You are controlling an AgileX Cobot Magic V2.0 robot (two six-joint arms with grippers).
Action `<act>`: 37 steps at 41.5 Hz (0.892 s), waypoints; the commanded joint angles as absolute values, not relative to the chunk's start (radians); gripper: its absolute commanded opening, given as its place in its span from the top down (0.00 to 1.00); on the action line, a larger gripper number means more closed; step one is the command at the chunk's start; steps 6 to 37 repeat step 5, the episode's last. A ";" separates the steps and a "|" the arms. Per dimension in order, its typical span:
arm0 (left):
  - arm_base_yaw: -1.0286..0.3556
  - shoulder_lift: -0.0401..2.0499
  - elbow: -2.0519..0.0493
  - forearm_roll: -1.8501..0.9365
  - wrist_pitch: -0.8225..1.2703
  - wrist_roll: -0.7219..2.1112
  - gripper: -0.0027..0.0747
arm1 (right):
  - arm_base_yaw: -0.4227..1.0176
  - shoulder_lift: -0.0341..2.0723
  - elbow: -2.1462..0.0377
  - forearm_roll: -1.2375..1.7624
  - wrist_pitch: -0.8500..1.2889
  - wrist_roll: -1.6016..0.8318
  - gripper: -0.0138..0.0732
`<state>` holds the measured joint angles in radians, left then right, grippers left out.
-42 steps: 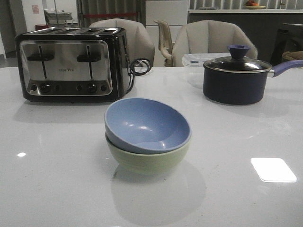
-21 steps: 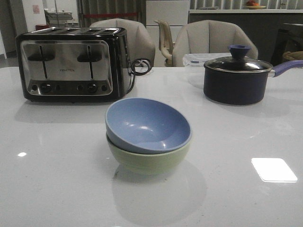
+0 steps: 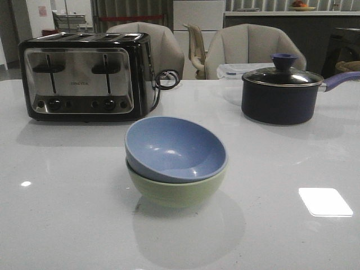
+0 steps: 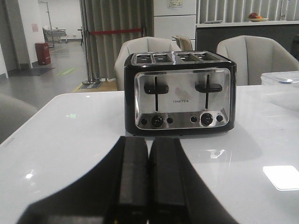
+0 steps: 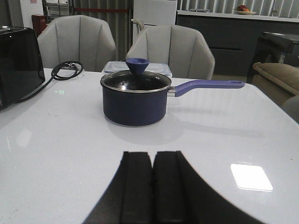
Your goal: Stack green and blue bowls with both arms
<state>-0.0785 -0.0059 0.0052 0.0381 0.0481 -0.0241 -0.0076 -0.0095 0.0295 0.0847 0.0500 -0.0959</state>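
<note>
In the front view the dusty blue bowl (image 3: 175, 147) sits tilted inside the pale green bowl (image 3: 175, 191) at the middle of the white table. Neither arm shows in the front view. My left gripper (image 4: 148, 142) is shut and empty, low over the table and facing the toaster. My right gripper (image 5: 153, 155) is shut and empty, low over the table and facing the saucepan. Neither wrist view shows the bowls.
A black and chrome toaster (image 3: 87, 76) stands at the back left, with its cable (image 3: 166, 79) beside it. A dark saucepan (image 3: 278, 95) with a purple-knobbed glass lid stands at the back right, a clear lidded box (image 3: 239, 70) behind it. Grey chairs (image 3: 253, 48) stand beyond the table.
</note>
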 commanded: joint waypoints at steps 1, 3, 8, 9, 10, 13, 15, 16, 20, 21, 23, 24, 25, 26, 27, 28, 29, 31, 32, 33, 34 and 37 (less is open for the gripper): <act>-0.086 -0.022 0.012 0.033 -0.039 -0.034 0.84 | -0.016 -0.030 0.023 0.088 -0.046 -0.100 0.80; -0.086 -0.022 0.012 0.033 -0.039 -0.034 0.84 | -0.016 -0.030 0.023 0.088 -0.046 -0.100 0.80; -0.086 -0.022 0.012 0.033 -0.039 -0.034 0.84 | -0.016 -0.030 0.023 0.088 -0.046 -0.100 0.80; -0.086 -0.022 0.012 0.033 -0.039 -0.034 0.84 | -0.016 -0.030 0.023 0.088 -0.046 -0.100 0.80; -0.086 -0.022 0.012 0.033 -0.039 -0.034 0.84 | -0.016 -0.030 0.023 0.088 -0.046 -0.100 0.80; -0.086 -0.022 0.012 0.033 -0.039 -0.034 0.84 | -0.016 -0.030 0.023 0.088 -0.046 -0.100 0.80; -0.086 -0.022 0.012 0.033 -0.039 -0.034 0.84 | -0.016 -0.030 0.023 0.088 -0.046 -0.100 0.80; -0.086 -0.022 0.012 0.033 -0.039 -0.034 0.84 | -0.016 -0.030 0.023 0.088 -0.046 -0.100 0.80; -0.086 -0.022 0.012 0.033 -0.039 -0.034 0.84 | -0.016 -0.030 0.023 0.088 -0.046 -0.100 0.80; -0.086 -0.022 0.012 0.033 -0.039 -0.034 0.84 | -0.016 -0.030 0.023 0.088 -0.046 -0.100 0.80; -0.086 -0.022 0.012 0.033 -0.039 -0.034 0.84 | -0.016 -0.030 0.023 0.088 -0.046 -0.100 0.80; -0.086 -0.022 0.012 0.033 -0.039 -0.034 0.84 | -0.016 -0.030 0.023 0.088 -0.046 -0.100 0.80; -0.086 -0.022 0.012 0.033 -0.039 -0.034 0.84 | -0.016 -0.030 0.023 0.088 -0.046 -0.100 0.80; -0.086 -0.022 0.012 0.033 -0.039 -0.034 0.84 | -0.016 -0.030 0.023 0.088 -0.046 -0.100 0.80; -0.086 -0.022 0.012 0.033 -0.039 -0.034 0.84 | -0.016 -0.030 0.023 0.088 -0.046 -0.100 0.80; -0.086 -0.022 0.012 0.033 -0.039 -0.034 0.84 | -0.016 -0.030 0.023 0.088 -0.046 -0.100 0.80; -0.086 -0.022 0.012 0.033 -0.039 -0.034 0.84 | -0.016 -0.030 0.023 0.088 -0.046 -0.100 0.80; -0.086 -0.022 0.012 0.033 -0.039 -0.034 0.84 | -0.016 -0.030 0.023 0.088 -0.046 -0.100 0.80; -0.086 -0.022 0.012 0.033 -0.039 -0.034 0.84 | -0.016 -0.030 0.023 0.088 -0.046 -0.100 0.80; -0.086 -0.022 0.012 0.033 -0.039 -0.034 0.84 | -0.016 -0.030 0.023 0.088 -0.046 -0.100 0.80; -0.086 -0.022 0.012 0.033 -0.039 -0.034 0.84 | -0.016 -0.030 0.023 0.088 -0.046 -0.100 0.80; -0.086 -0.022 0.012 0.033 -0.039 -0.034 0.84 | -0.016 -0.030 0.023 0.088 -0.046 -0.100 0.80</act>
